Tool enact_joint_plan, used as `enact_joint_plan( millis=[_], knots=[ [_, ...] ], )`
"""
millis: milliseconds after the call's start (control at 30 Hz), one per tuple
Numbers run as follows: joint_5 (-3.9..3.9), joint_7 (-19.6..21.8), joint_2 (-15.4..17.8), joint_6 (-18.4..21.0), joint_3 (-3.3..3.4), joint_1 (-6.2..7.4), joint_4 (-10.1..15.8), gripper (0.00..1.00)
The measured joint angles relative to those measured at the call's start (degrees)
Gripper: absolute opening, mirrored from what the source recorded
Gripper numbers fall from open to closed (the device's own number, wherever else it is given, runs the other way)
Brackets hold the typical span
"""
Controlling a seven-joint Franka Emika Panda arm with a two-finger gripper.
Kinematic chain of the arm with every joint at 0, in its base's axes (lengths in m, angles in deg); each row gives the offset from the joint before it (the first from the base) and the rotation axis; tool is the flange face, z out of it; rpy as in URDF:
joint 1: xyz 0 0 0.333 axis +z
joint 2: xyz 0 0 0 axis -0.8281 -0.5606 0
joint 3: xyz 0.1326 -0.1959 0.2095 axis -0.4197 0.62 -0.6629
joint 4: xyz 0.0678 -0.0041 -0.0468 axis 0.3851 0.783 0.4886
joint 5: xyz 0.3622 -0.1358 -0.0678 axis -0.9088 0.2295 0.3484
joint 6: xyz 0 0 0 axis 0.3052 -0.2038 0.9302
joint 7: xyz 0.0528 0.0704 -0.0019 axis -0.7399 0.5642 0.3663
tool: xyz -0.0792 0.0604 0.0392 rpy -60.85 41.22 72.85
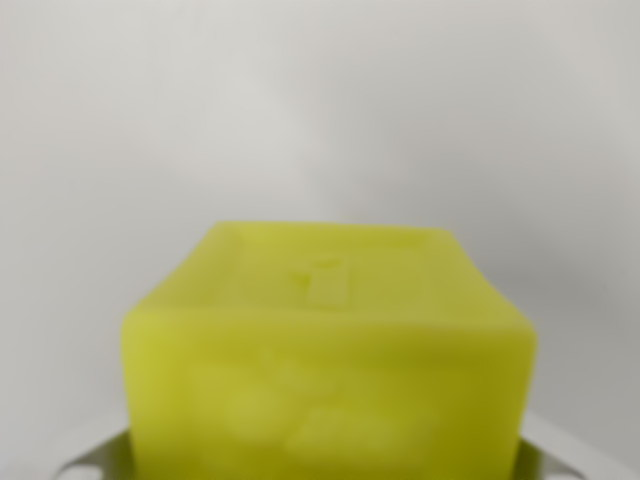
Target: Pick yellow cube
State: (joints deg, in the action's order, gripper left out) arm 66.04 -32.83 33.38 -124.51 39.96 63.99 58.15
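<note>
Our gripper (325,470) shows only as pale finger edges at the near left and near right corners; we cannot tell whether it pinches. Between them the yellow cube (328,360) fills the near centre, blurred by closeness, matte, soft-edged, a small rectangular mark on top; we judge it centred for grasping

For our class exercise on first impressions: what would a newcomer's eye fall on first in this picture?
The yellow cube fills the lower middle of the wrist view, very close and blurred, with a small raised mark on its top face. Behind it is only plain pale grey. Pale parts at the bottom corners may belong to the claw, too little to tell.
</note>
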Motion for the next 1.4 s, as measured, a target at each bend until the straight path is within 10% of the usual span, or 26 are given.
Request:
enact_joint_plan(
  millis=[1400],
  knots=[
    [-0.29, -0.2, 11.35, 14.43, 0.0, 0.03, -3.03, 0.0]
  ],
)
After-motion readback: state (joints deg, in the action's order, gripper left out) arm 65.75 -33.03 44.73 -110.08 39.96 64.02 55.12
